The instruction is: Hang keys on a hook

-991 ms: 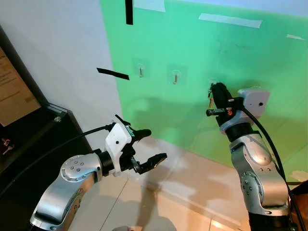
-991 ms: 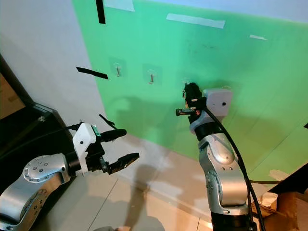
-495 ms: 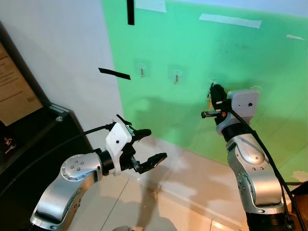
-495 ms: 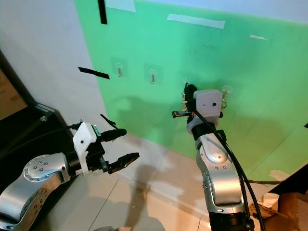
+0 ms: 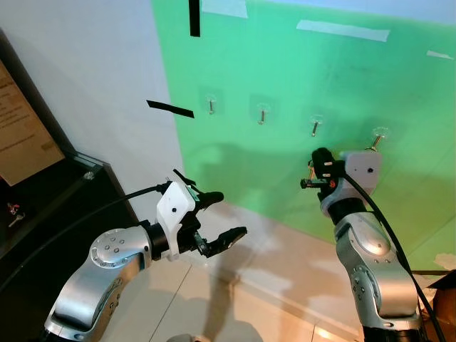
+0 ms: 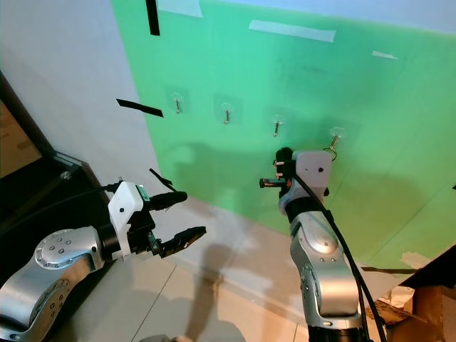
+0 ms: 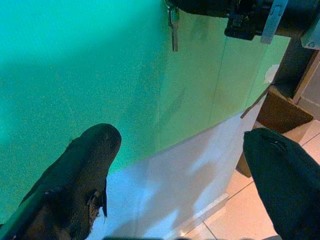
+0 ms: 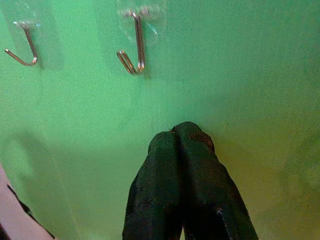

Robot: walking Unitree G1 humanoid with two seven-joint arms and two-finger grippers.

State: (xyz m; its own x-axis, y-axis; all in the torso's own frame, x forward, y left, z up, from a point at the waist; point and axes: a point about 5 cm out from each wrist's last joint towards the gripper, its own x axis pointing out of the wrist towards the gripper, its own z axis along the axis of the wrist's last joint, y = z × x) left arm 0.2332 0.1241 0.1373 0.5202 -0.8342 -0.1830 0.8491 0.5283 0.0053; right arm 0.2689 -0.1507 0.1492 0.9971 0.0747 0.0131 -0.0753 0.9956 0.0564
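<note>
Several metal hooks are stuck in a row on the green wall sheet (image 5: 285, 64). My right gripper (image 5: 318, 160) is shut on a small bunch of keys (image 7: 173, 27), which hang below its black fingertips. It sits just under the third hook (image 5: 314, 127) and a little away from the wall. In the right wrist view the closed gripper (image 8: 180, 134) points at the green sheet below an empty hook (image 8: 134, 47), with another hook (image 8: 22, 47) beside it. My left gripper (image 5: 229, 213) is open and empty, low and left of the hooks.
A black cabinet (image 5: 43, 199) stands on the left against the white wall. Black tape strips (image 5: 169, 108) mark the wall near the sheet's edge. Pale tiled floor (image 5: 285, 271) lies below. A cardboard box (image 5: 445, 288) sits at the lower right.
My right gripper has dropped down from the third hook, still shut on the keys, so that hook now shows bare. The left arm has not moved.
</note>
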